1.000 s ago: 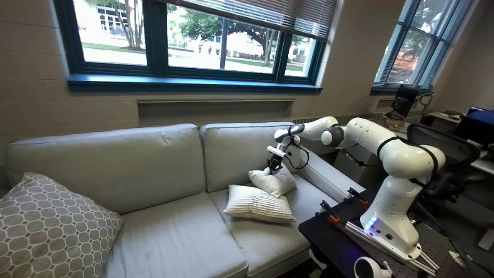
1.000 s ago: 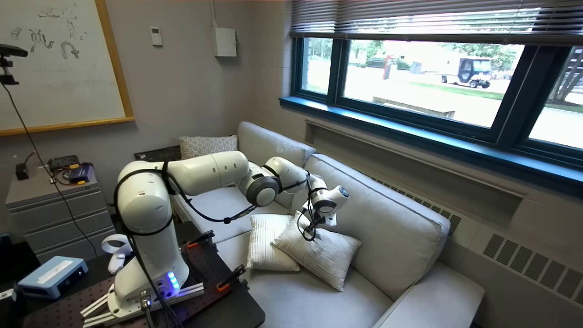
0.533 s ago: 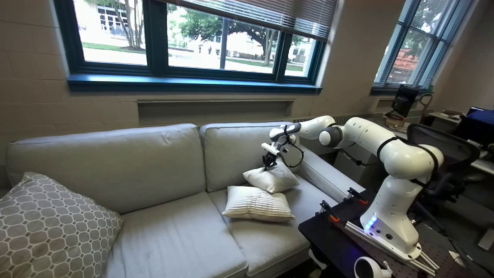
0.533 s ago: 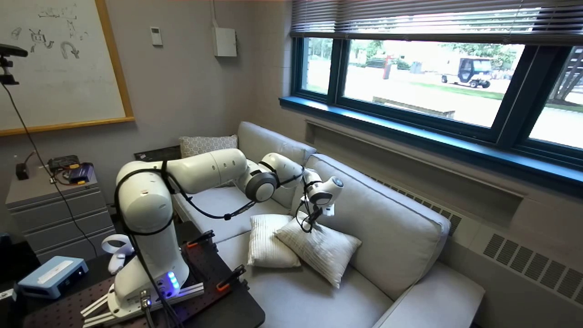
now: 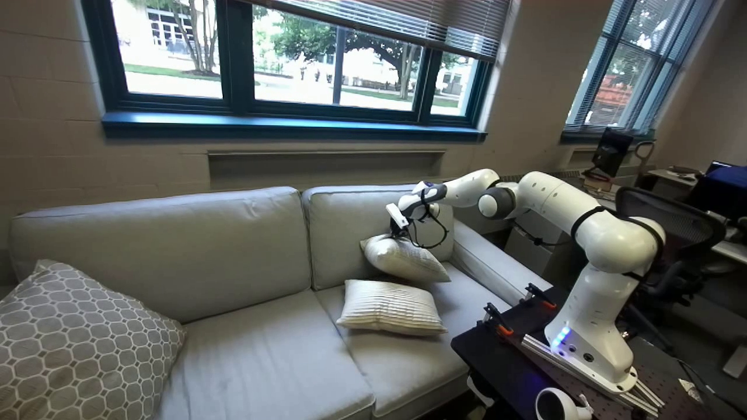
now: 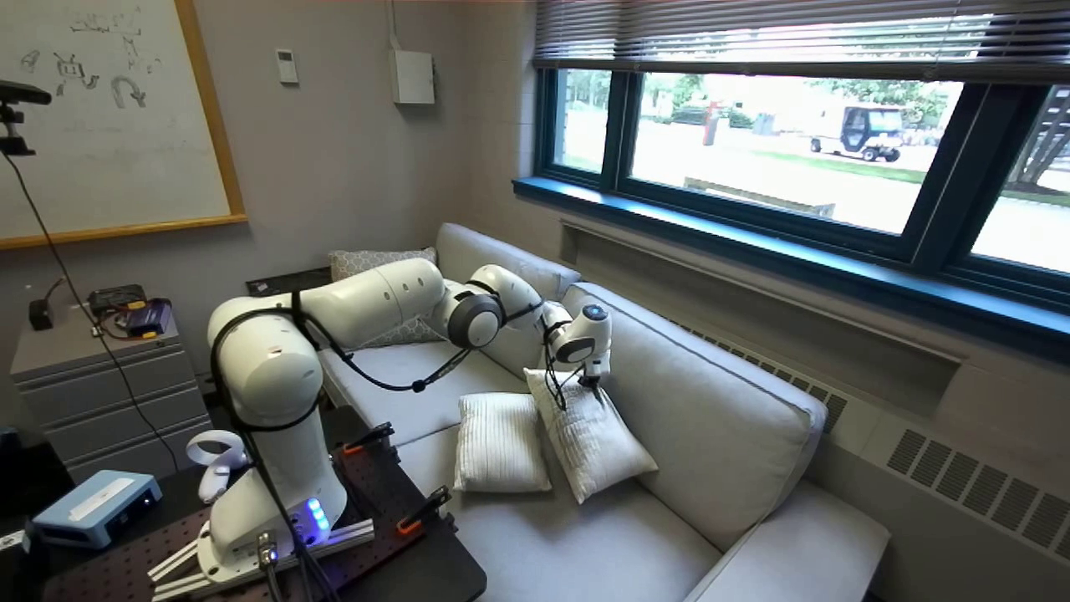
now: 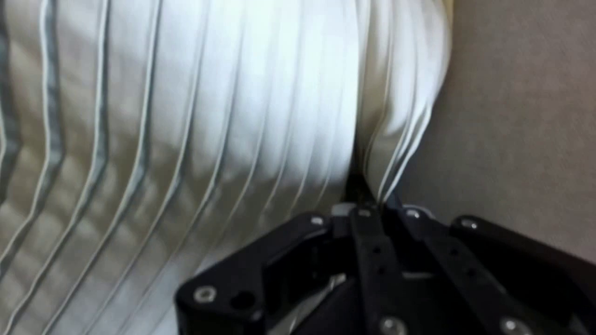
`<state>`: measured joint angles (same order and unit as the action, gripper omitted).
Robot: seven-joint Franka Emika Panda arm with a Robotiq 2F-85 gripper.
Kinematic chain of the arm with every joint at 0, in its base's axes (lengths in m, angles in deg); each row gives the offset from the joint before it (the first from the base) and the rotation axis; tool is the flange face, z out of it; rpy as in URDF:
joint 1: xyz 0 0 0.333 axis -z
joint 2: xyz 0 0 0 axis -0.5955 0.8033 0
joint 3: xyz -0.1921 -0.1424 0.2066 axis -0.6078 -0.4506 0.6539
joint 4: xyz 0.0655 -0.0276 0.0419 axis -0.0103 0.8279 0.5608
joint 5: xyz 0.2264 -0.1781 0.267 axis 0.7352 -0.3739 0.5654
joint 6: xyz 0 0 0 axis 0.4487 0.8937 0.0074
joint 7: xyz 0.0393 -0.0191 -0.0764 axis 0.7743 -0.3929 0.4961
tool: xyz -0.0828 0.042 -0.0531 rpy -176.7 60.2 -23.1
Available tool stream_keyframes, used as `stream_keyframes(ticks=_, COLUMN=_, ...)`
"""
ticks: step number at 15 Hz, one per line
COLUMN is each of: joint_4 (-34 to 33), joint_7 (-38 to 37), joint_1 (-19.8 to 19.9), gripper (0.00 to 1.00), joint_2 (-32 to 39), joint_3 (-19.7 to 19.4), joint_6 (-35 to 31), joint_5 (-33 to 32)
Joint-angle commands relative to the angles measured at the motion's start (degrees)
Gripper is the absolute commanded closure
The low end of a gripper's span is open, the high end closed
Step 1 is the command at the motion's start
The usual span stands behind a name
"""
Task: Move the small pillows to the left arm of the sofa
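Note:
One off-white pleated small pillow hangs tilted from my gripper, whose fingers pinch a fold of its cloth near one edge. In the wrist view the gathered pleats of this small pillow run in between the fingertips. Whether its lower corner touches the seat I cannot tell. The other small pillow lies flat on the seat, nearer the front. Both are on the sofa. Its padded left arm runs along the end by the robot, with nothing on it; it also shows in an exterior view on the right.
A large grey-white patterned pillow leans at the sofa's far end. The back cushion rises close behind the held pillow. A dark table with clamps bears the robot base beside the seat. A cable loop hangs near the gripper.
My gripper has risen and shifted left in an exterior view, lifting and turning the held pillow. A strip of seat now shows between the two pillows there. The lying pillow has hardly moved.

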<state>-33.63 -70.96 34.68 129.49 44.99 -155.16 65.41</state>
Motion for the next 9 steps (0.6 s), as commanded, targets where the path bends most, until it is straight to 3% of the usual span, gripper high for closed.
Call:
stream_keyframes(ticks=1, joint_4=14.05, joint_7=-5.53, joint_1=-2.58, gripper=0.99, joint_2=-8.4, joint_3=-4.06, joint_6=-13.29, joint_5=2.52)
stream_keyframes(ticks=6, joint_4=28.52, joint_7=-9.47, joint_1=-7.68, gripper=0.99, joint_2=-13.8, joint_3=-8.9, joint_6=-28.6, joint_5=8.49)
stream_keyframes(ticks=9, joint_4=37.18, joint_7=-3.39, joint_1=-4.34, gripper=0.99, joint_2=-18.44, joint_3=0.29, joint_6=-31.69, joint_5=5.0)
